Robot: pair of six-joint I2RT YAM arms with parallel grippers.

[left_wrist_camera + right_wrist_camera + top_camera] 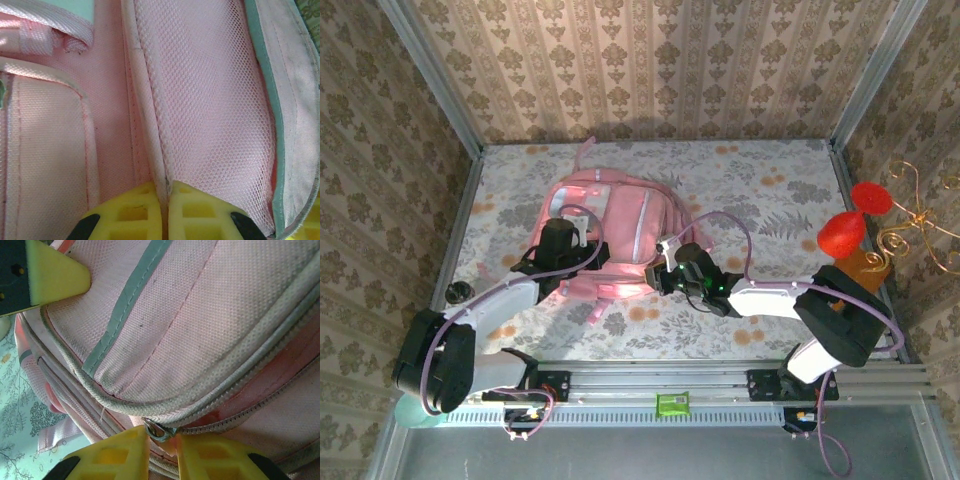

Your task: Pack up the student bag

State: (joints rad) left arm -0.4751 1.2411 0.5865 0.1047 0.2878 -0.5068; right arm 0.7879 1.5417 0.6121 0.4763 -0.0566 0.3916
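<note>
1. student bag [620, 215]: pink, lies flat mid-frame on the floral tabletop [770, 190], top loop toward the upper edge.
2. zipper pull [159, 430]: metal ring at bottom centre of the right wrist view, on a zip track that curves along the bag's edge.
3. right end effector [162, 457]: fingertips sit either side of the pull with a narrow gap. Cannot tell if it is clenched or released.
4. left end effector [165, 212]: clenched on a fabric ridge beside the mesh panel, on the bag's left side in the top view.
5. Step is likely working the zip. The right needs a firm bite on the pull, not the cloth, then should draw it along the track's curve. The left pinch should hold the fabric taut so the teeth don't snag.
</note>
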